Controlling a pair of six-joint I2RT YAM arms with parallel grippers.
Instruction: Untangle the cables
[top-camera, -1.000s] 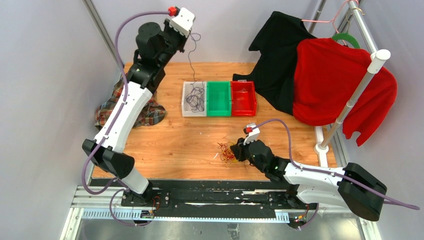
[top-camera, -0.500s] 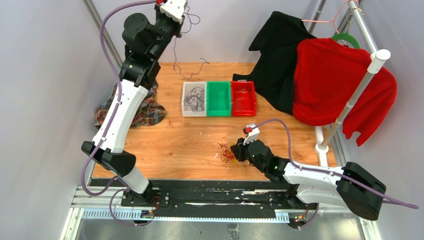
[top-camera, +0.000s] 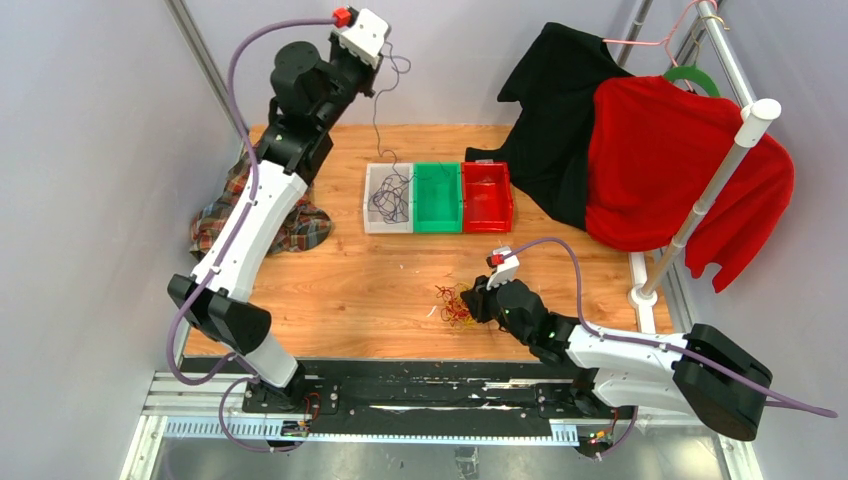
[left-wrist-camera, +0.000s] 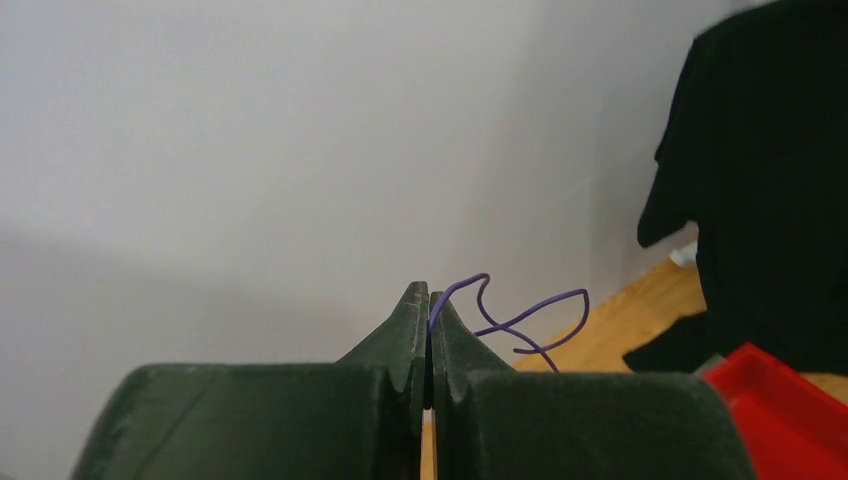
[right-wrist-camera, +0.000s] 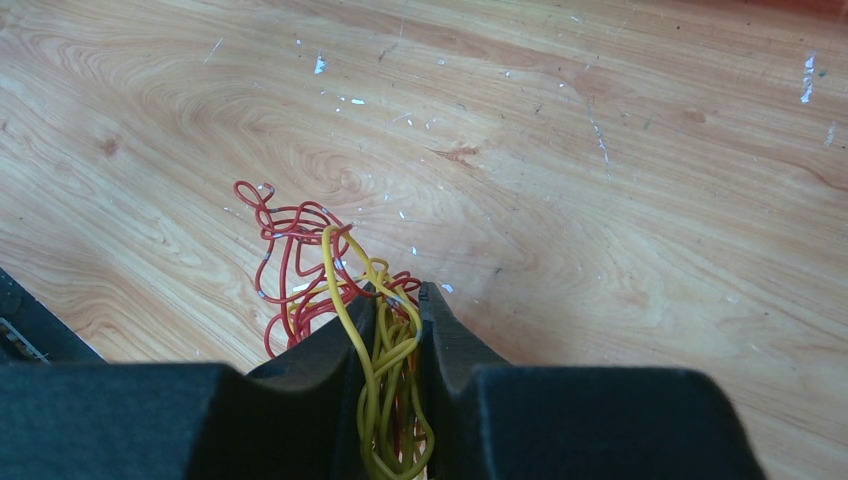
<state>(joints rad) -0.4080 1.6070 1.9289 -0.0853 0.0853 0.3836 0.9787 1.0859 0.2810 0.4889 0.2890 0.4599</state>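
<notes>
Your left pincer (left-wrist-camera: 430, 305), clamped on the purple cable (left-wrist-camera: 520, 322), hung high above the far-left table (top-camera: 380, 290), the strand running down into the white bin (top-camera: 388, 230), while your right pincer (right-wrist-camera: 396, 318) pinched the near yellow-red tangle (right-wrist-camera: 290, 250).

Plaid cloth (top-camera: 300, 228), green bin (top-camera: 437, 197), red bin (top-camera: 488, 222), red sweater (top-camera: 670, 170)

The surface (right-wrist-camera: 620, 150) is pale wood, smooth, with a clear grain and small white scuffs; the cables (top-camera: 456, 306) look like thin wire in glossy plastic sheathing; the right hand (right-wrist-camera: 398, 295) has dark, matt, slightly grainy fingers; the bins (top-camera: 437, 200) are smooth, shiny plastic; the plaid cloth (top-camera: 305, 228) is soft, matt woven fabric.
</notes>
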